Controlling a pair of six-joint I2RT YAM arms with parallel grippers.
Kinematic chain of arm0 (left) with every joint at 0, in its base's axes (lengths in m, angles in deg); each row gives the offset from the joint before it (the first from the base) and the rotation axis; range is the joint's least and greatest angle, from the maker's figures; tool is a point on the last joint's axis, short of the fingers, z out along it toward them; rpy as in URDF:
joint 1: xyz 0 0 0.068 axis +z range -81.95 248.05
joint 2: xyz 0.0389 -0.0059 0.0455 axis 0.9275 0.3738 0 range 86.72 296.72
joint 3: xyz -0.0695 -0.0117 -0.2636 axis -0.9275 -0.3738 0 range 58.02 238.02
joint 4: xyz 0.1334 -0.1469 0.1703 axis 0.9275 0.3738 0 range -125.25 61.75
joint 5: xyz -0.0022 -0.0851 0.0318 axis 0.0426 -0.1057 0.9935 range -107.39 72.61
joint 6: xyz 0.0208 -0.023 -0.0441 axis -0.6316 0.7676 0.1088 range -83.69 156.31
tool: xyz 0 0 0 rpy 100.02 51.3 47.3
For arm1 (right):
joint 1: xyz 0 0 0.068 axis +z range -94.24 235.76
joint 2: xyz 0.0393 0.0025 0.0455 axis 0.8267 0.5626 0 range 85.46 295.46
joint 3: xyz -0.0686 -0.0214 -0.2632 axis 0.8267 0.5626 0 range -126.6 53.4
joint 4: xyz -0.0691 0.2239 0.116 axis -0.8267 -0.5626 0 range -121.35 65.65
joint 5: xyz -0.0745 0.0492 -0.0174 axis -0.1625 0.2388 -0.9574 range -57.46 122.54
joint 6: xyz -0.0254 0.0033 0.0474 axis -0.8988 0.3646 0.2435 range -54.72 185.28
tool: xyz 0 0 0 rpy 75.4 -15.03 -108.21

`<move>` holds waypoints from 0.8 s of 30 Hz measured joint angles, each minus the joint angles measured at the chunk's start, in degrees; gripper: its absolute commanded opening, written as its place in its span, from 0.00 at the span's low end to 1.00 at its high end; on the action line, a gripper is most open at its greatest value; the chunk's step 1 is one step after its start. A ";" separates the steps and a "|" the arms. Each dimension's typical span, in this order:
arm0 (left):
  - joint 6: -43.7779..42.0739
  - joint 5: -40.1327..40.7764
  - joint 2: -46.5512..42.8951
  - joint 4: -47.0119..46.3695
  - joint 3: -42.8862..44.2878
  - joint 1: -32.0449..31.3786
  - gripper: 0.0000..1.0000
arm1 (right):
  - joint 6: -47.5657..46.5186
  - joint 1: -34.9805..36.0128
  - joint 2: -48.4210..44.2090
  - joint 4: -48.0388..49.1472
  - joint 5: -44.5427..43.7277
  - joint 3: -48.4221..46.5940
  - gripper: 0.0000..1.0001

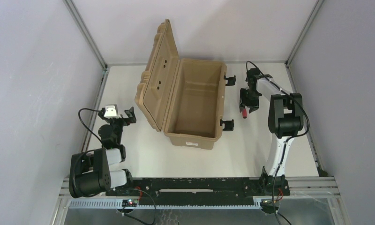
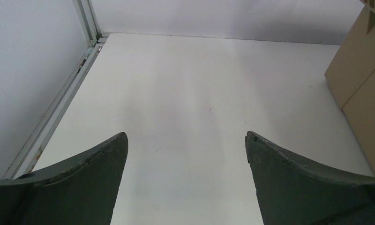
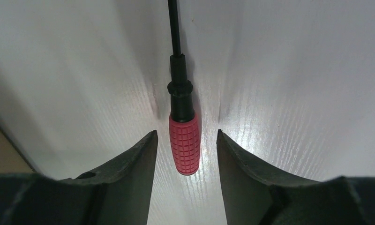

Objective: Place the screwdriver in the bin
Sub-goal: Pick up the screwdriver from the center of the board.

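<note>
The bin (image 1: 195, 101), a tan plastic case, stands in the middle of the white table (image 1: 143, 159) with its ribbed lid (image 1: 158, 70) swung up and leaning to the left, so the inside is open to the overhead view. Two black latches (image 1: 227, 124) hang loose on its right wall. A small white label (image 1: 191, 143) sits on its near wall, the print too small to read. No other writing or brand can be made out. The screwdriver (image 3: 184, 147) lies flat on the table outside the bin, to the right of it and near the latches. Its red grid-textured handle points toward the wrist camera and its thin black shaft points away. The right gripper (image 3: 186, 133) is down at the table with its jaws parted either side of the handle. A narrow strip of table shows between each finger (image 3: 143, 159) and the red grip, so it is not clamped. The left gripper (image 2: 186, 136) is to the left of the bin with its jaws spread wide and nothing between them, only bare table below.
</note>
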 measured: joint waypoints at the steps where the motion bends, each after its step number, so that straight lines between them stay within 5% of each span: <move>1: 0.00 0.00 -0.02 0.00 0.00 0.00 1.00 | 0.00 0.00 0.13 0.02 -0.04 0.07 0.54; 24: 0.00 0.00 -0.02 -0.02 0.00 0.00 1.00 | 0.11 -0.02 1.62 0.57 -0.28 0.22 0.12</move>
